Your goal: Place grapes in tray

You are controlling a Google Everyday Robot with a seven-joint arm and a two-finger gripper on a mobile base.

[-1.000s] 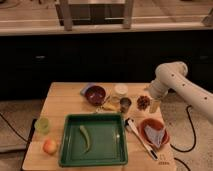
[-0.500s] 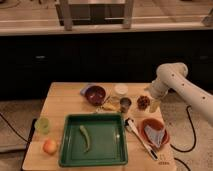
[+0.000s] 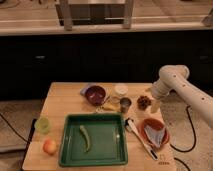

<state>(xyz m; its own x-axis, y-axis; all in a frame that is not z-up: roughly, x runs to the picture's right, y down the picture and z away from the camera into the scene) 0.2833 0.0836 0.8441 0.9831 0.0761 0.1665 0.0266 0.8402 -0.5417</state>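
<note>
Wooden surface [image 3: 65, 99] before dark cabinets [image 3: 75, 60], green tray [image 3: 107, 142] front centre, grapes [image 3: 144, 102] outside it toward the right, gripper [image 3: 153, 104] just beside grapes, possibly touching, grip state impossible to tell

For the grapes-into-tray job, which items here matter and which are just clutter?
Job:
dark reddish-brown grape cluster
large green rectangular tray
gripper, just right of that cluster

Lying about:
dark red bowl
small metal cup
round orange-red dish
white spoon
light green cup
peach-coloured round fruit
green pod lying in the tray
</note>
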